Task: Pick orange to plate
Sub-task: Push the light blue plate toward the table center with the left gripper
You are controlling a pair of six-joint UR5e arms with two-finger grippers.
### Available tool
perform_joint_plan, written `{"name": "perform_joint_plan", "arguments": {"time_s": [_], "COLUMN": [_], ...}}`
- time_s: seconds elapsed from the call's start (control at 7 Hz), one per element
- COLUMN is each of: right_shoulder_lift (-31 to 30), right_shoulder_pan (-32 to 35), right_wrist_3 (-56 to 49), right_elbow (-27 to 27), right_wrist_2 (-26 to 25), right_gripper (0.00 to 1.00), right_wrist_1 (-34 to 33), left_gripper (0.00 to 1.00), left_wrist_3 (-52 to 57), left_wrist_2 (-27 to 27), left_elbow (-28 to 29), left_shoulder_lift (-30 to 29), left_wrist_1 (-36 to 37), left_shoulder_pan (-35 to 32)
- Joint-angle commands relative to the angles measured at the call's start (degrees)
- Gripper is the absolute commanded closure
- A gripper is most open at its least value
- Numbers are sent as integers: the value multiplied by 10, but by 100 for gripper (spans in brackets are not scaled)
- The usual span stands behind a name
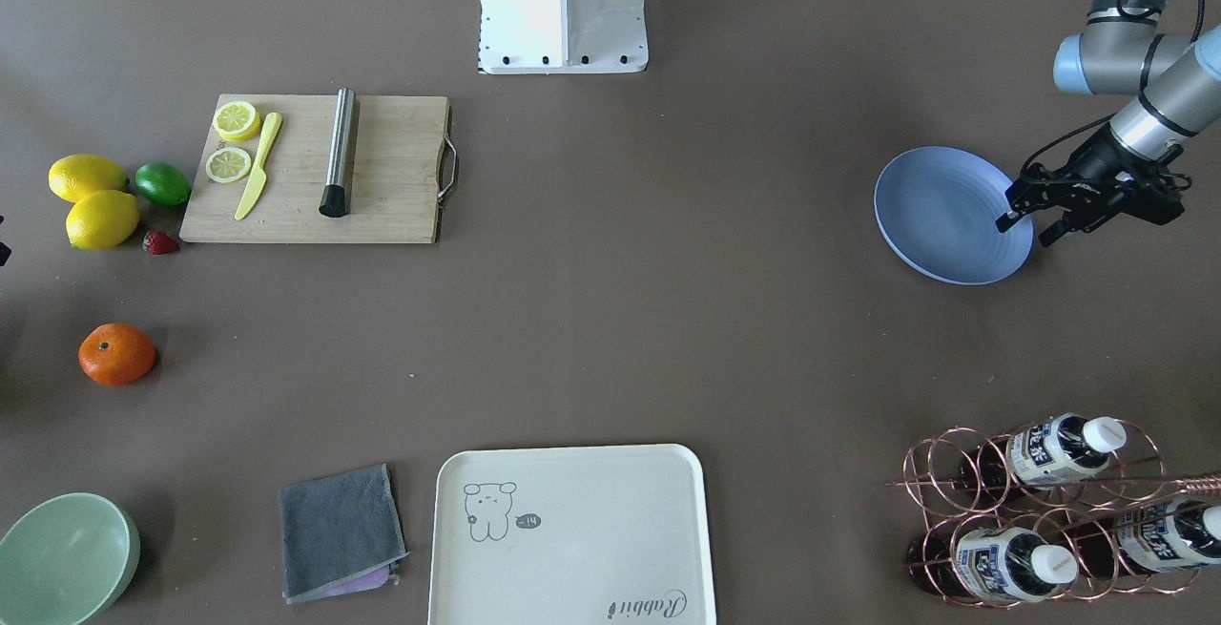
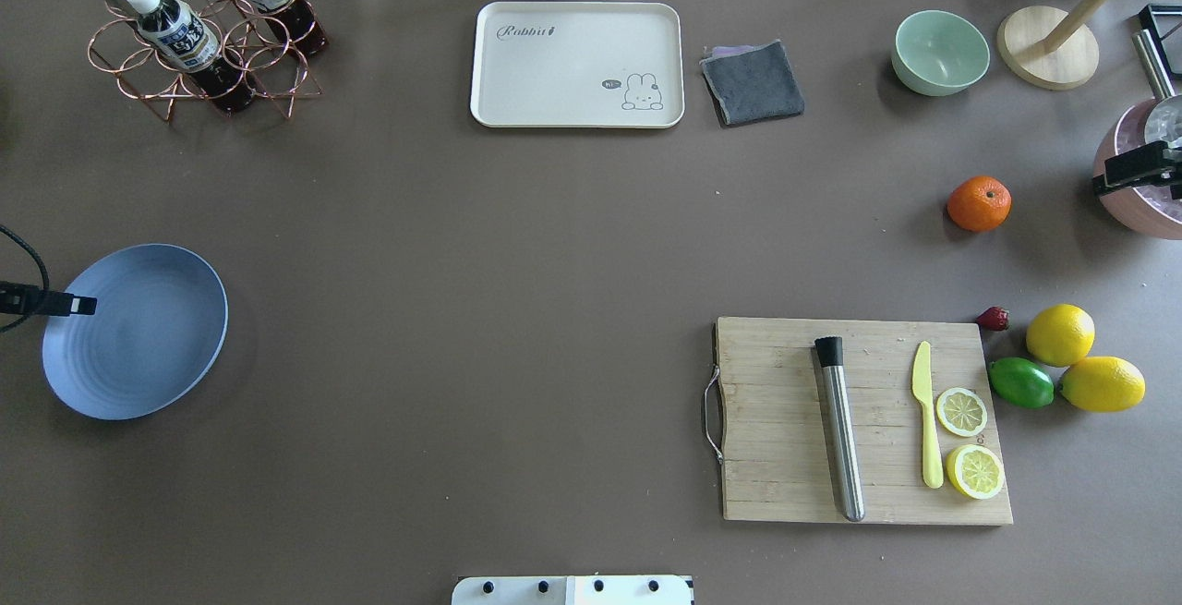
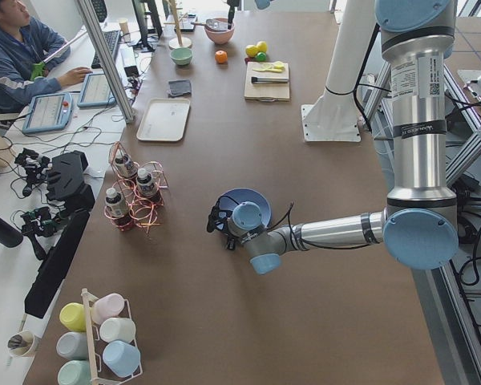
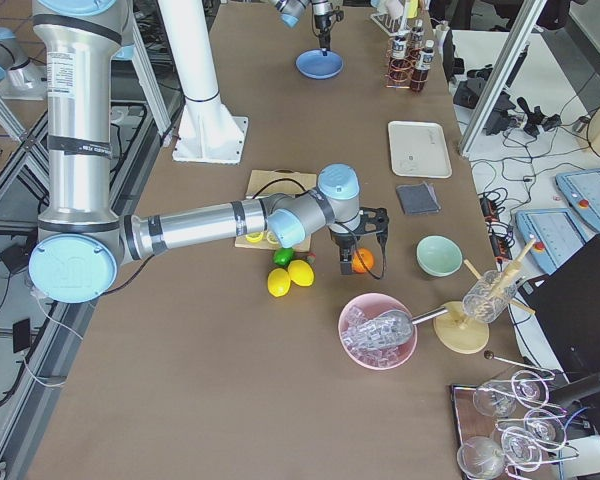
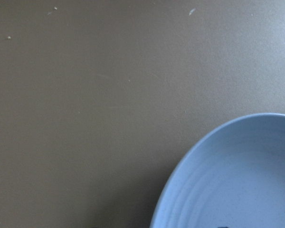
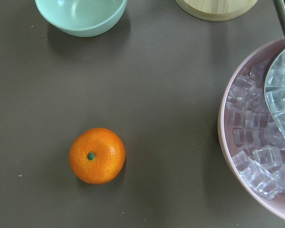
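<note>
Fingers of my left gripper (image 1: 1024, 231) stand spread, holding nothing, over the edge of the periwinkle plate (image 1: 940, 215). My right gripper (image 4: 361, 248) is spread wide. It hangs near the orange (image 2: 979, 203), which sits on the brown table (image 2: 554, 263) between the green bowl (image 2: 940, 51) and the lemons (image 2: 1060, 334), well apart from the plate.

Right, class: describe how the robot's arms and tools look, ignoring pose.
Both arms are silver tubes with pale-blue joint caps. The left arm carries black bands, a white label with a square code and black cable. The left tool is black and two-fingered; the right tool is black too.
</note>
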Motion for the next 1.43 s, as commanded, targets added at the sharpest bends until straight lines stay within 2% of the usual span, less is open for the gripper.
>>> {"name": "perform_joint_plan", "arguments": {"time_s": [0.0, 0.14, 0.29, 0.43, 0.57, 0.71, 0.86, 1.0, 1.29], "right_shoulder_lift": [0, 0, 0, 0, 0, 0, -1, 0, -1], "right_shoulder_pan": [0, 0, 0, 0, 0, 0, 0, 0, 0], "right_wrist_3": [0, 0, 0, 0, 0, 0, 0, 0, 1], "right_elbow": [0, 0, 0, 0, 0, 1, 1, 1, 1], "right_wrist_2": [-2, -5, -4, -5, -5, -5, -5, -4, -4], "right_gripper": [0, 0, 0, 0, 0, 0, 0, 0, 0], "right_wrist_1": [0, 0, 0, 0, 0, 0, 0, 0, 0], "left_gripper": [79, 97, 100, 100, 100, 100, 100, 100, 100], "left_wrist_3": [2, 2, 2, 1, -5, -35, -150, -203, -213], "left_wrist_2": [-1, -1, -3, -63, -131, -169, -167, -161, -92], "left_elbow": [1, 1, -1, -4, -7, -30, -63, -65, -93], "left_shoulder_lift": [8, 11, 12, 11, 2, -9, -40, -86, -123], "left_wrist_1": [-17, -20, -20, -20, -18, -7, -6, -4, 66], "left_shoulder_pan": [2, 2, 1, -4, -52, -85, -84, -79, -33]}}
